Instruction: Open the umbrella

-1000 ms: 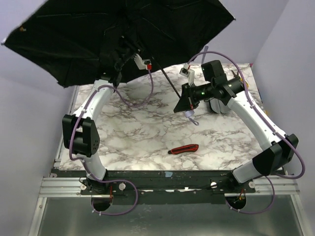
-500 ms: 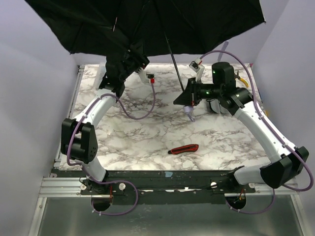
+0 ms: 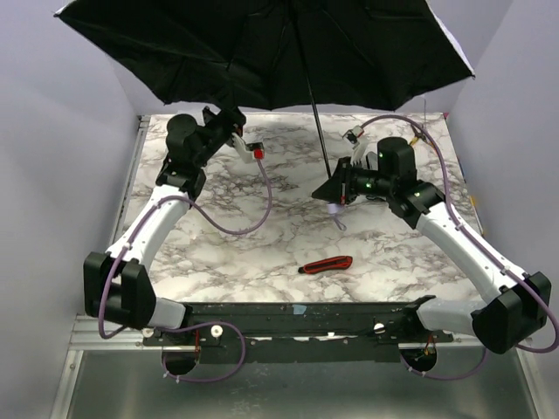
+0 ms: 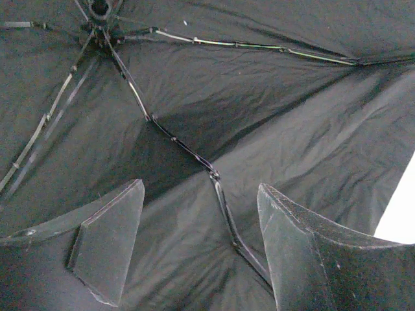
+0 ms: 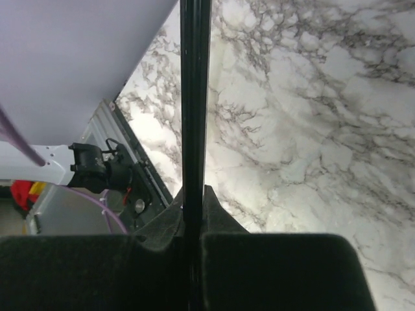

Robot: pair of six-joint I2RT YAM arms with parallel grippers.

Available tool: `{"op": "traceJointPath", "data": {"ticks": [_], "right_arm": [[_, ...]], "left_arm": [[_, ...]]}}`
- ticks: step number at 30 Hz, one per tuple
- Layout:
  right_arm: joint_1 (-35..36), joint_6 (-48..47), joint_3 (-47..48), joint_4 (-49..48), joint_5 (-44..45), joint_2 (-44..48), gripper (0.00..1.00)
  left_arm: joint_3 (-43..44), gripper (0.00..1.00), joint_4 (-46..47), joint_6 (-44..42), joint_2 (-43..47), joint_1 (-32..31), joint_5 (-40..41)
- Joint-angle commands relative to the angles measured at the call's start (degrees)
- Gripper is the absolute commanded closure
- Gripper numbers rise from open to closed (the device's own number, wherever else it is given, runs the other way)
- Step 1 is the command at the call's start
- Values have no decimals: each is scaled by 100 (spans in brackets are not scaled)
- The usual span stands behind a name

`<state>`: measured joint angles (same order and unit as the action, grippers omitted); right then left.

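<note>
The right fingers (image 5: 272, 265) clamp the shaft (image 5: 194, 97) to hold the spread umbrella (image 3: 262, 52) aloft, while the left fingers (image 4: 110, 240) gape empty beneath its canopy.

My right hand (image 3: 339, 188) clamps the umbrella (image 3: 262, 44) low on its shaft. My left hand (image 3: 234, 123) sits under its canopy. The knife (image 3: 325, 264) lies nearer to me than my right hand.

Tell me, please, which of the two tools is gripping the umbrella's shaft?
The right tool: its jaws are shut on the thin black shaft, near its lower end. The left tool is open beneath the canopy, holding nothing.
</note>
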<state>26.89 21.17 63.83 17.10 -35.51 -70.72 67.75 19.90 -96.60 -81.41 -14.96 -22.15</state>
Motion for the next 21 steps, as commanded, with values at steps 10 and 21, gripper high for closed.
{"op": "traceJointPath", "data": {"ticks": [10, 21], "right_arm": [[-87, 627, -382, -2009, -1362, 141, 100], [-110, 930, -651, -2895, -1888, -183, 99]], "left_arm": [[-969, 25, -2533, 3706, 1948, 547, -734], [-341, 32, -3312, 7763, 2162, 178, -2273]]}}
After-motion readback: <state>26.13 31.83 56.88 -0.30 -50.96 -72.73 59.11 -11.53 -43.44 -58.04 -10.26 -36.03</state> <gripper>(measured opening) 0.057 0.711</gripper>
